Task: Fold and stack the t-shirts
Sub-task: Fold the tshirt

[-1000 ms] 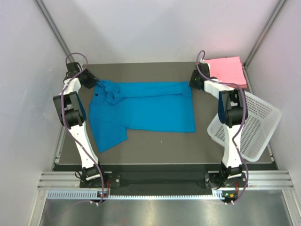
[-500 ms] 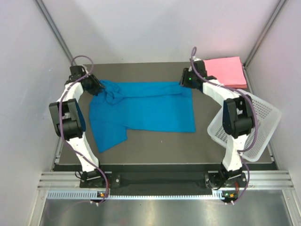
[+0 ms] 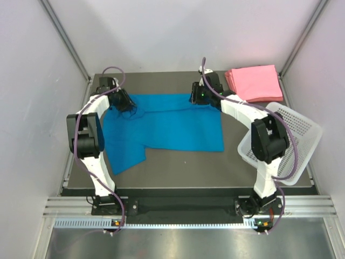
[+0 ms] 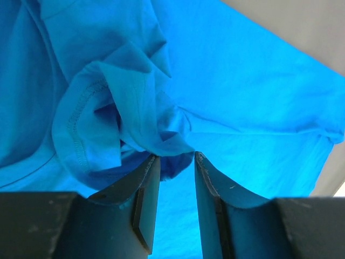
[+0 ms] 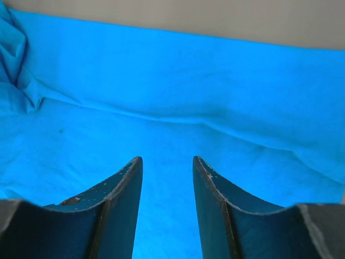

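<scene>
Both pairs of jaws stand partly apart, with a narrow gap in each. Between the fingers of the right gripper (image 5: 167, 159) only flat blue cloth shows, and nothing is caught in the gap, so it is open well above the cloth. At the tips of the left gripper (image 4: 173, 156) sits a crumpled fold of the blue shirt (image 3: 172, 127), with a stitched hem curling just to the left of it. The fold bulges right at the mouth of the gap. Whether the tips pinch it or merely stand against it cannot be told

The blue shirt lies spread on the table (image 3: 183, 162), across the middle and reaching toward the far edge. A long crease runs across it close to its far edge, and on the left one part reaches nearer to the arm bases than the rest. The cloth is bunched at the far left corner, where the left gripper is. The right gripper is over the far edge of the shirt, right of its middle

The pink shirts (image 3: 254, 82) lie folded in a flat stack at the far right corner of the table, apart from the blue shirt. A white perforated basket (image 3: 302, 135) sits at the right side, with its far rim just by the near edge of the stack. The right arm crosses in front of the basket
</scene>
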Controlling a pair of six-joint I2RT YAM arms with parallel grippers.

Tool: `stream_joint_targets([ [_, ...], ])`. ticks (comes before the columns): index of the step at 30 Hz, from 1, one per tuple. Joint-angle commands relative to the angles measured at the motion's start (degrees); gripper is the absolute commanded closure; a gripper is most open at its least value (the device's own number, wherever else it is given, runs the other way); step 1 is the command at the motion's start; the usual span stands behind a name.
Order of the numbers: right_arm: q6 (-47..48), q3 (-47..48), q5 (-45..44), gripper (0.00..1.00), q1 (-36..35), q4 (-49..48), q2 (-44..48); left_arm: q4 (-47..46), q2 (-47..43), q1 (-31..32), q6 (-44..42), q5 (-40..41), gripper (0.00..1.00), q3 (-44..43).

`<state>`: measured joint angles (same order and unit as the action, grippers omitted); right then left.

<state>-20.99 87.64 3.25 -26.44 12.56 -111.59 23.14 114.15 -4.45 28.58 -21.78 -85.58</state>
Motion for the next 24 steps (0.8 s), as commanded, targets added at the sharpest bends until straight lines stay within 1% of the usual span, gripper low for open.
stream_joint_targets([
  [1,0.8,-0.3,-1.4,0.57,0.2,-0.7,5.1,-2.8,-1.2,0.8,-0.7,-0.5,0.63,1.9],
  [4,0.6,-0.4,0.3,0.57,0.1,-1.9,4.8,-3.4,-3.4,2.2,-0.7,-0.5,0.63,4.1],
  [8,0.1,0.4,1.8,0.55,-2.7,-4.7,2.8,-3.6,-5.2,4.0,-0.7,-2.2,0.63,5.9],
  [10,-0.2,2.0,1.9,0.55,-4.1,-6.2,1.6,-1.9,-6.0,3.9,-1.3,-2.7,0.62,5.3],
  [13,-1.8,4.8,2.6,0.55,-5.9,-6.6,-1.0,1.2,-7.4,3.3,-4.1,0.9,0.61,2.0],
  [15,-2.6,6.3,2.4,0.55,-7.0,-6.5,-2.7,3.4,-8.0,1.3,-5.5,4.2,0.6,-0.1],
  [17,-3.3,7.2,2.3,0.55,-7.7,-6.8,-3.5,3.8,-8.2,-1.5,-5.6,5.3,0.6,-1.0],
  [20,-3.9,8.6,2.5,0.55,-8.3,-7.3,-5.3,2.4,-8.6,-5.1,-4.6,4.3,0.59,-0.7],
  [24,-4.8,11.6,2.7,0.55,-9.5,-7.5,-8.4,-0.7,-6.1,-6.5,-6.3,1.3,0.58,-1.4],
])
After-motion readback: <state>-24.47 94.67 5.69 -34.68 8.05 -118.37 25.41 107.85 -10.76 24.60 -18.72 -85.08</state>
